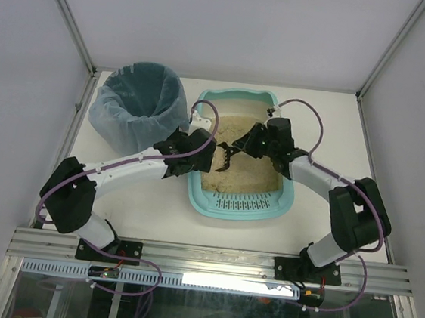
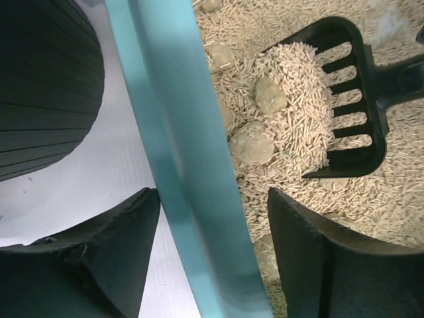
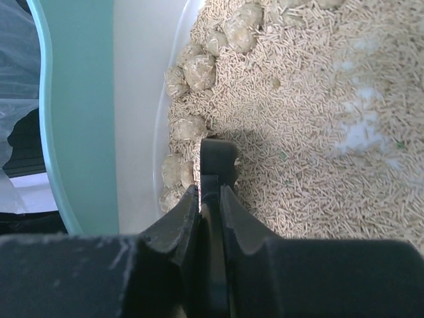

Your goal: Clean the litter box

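The light teal litter box [image 1: 239,206] lies mid-table with beige pellet litter [image 1: 253,175] inside and its slotted grate at the near end. My left gripper [image 1: 197,156] is open, one finger on each side of the box's left wall [image 2: 172,132], with a gap only on the right side. My right gripper [image 1: 247,143] is shut on the handle of a black slotted scoop [image 3: 218,159]. The scoop head [image 2: 344,99] rests in the litter, loaded with pellets and grey-brown clumps [image 2: 252,142]. More clumps [image 3: 199,69] lie along the inner wall.
A round dark bin with a bluish translucent bag liner [image 1: 138,106] stands just left of the box; its ribbed side shows in the left wrist view [image 2: 46,86]. White table [image 1: 330,126] surrounds the box, with enclosure walls close by.
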